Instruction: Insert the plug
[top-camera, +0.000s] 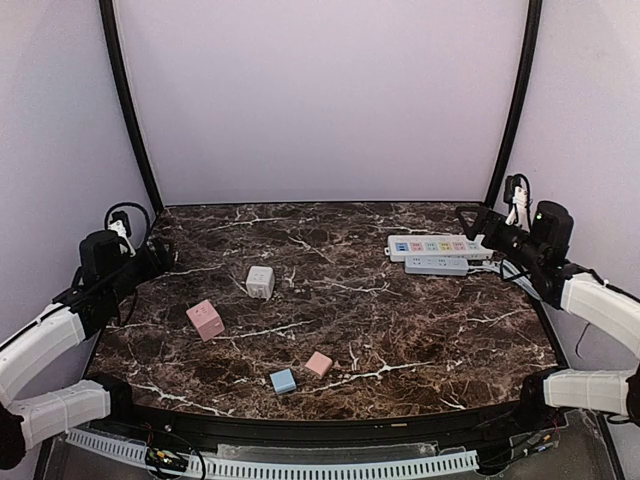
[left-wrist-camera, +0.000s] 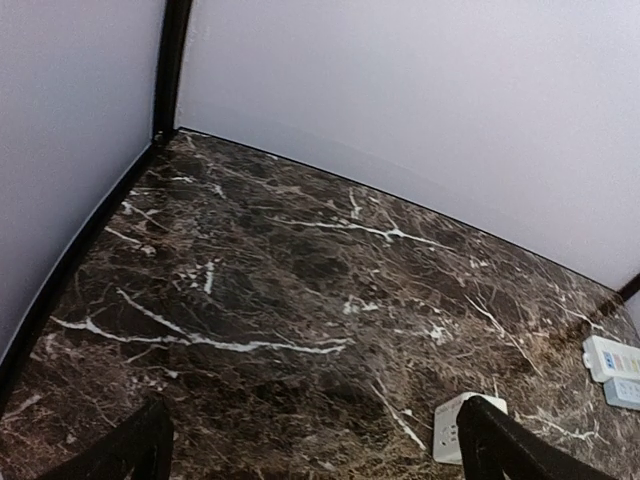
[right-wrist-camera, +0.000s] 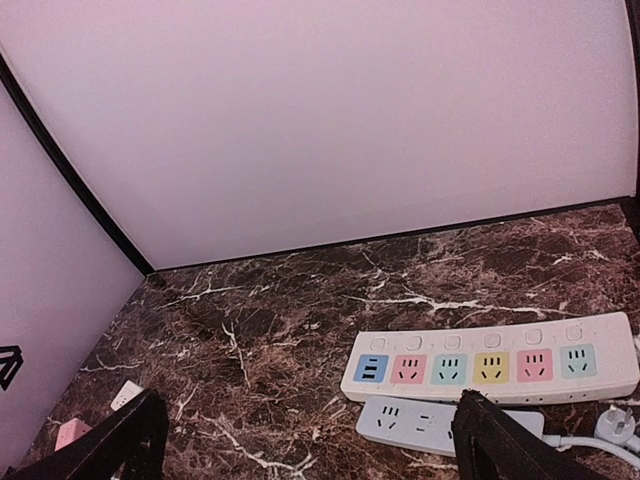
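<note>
The left end effector (left-wrist-camera: 312, 408) and right end effector (right-wrist-camera: 310, 398) are spread wide open, with nothing held. The white plug (top-camera: 260, 281), big pink plug (top-camera: 205, 319), small pink plug (top-camera: 319, 363) and blue plug (top-camera: 283, 380) are seen on the bench (top-camera: 420, 330), apart from the power strips (top-camera: 440, 246).

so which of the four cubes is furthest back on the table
The white cube, the only white one; the large pink cube, small pink cube and blue cube all lie nearer the front.
</note>
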